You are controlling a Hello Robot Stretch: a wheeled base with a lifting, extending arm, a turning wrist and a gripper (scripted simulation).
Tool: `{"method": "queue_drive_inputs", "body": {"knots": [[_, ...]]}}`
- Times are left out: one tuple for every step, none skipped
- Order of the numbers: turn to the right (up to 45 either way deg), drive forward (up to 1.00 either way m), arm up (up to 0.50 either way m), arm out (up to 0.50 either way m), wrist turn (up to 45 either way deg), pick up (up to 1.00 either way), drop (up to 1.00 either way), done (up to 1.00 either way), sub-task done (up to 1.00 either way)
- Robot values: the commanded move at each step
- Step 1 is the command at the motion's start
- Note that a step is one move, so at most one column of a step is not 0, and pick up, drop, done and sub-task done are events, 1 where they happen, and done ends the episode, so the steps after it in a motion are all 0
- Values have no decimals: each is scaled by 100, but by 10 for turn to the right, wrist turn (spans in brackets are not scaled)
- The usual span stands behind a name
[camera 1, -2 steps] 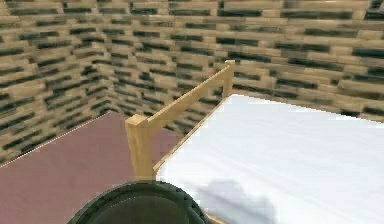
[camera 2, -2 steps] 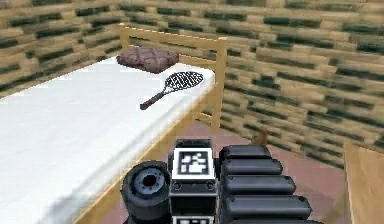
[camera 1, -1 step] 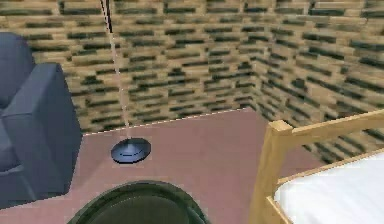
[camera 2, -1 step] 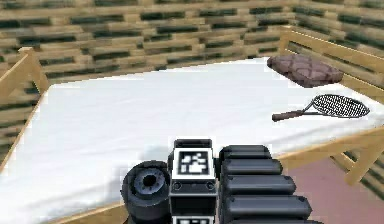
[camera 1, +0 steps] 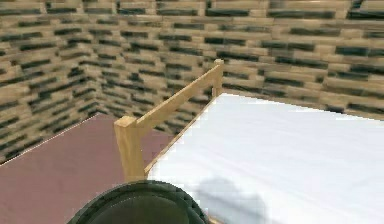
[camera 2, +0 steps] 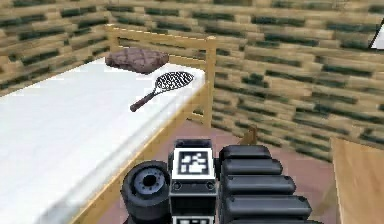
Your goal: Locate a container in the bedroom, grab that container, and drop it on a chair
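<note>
White-sheeted bed [camera 2: 70, 110] between brick walls.
Dark ribbed arm [camera 2: 262, 185] sits low at the arm side view's bottom edge; pillow [camera 2: 138, 59] and racket [camera 2: 160, 88] lie near the bed's headboard end; gripper [camera 2: 150, 188] beside the arm, grip and load impossible to tell.

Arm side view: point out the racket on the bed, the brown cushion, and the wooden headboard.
racket [camera 2: 158, 91], arm side view, where the handle meets the head.
brown cushion [camera 2: 137, 59], arm side view, middle of its top.
wooden headboard [camera 2: 210, 80], arm side view, its right-hand post.
</note>
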Motion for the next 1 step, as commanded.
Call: {"method": "queue_drive_inputs", "body": {"knots": [[450, 0, 0, 0, 0, 0, 0, 0, 0]]}}
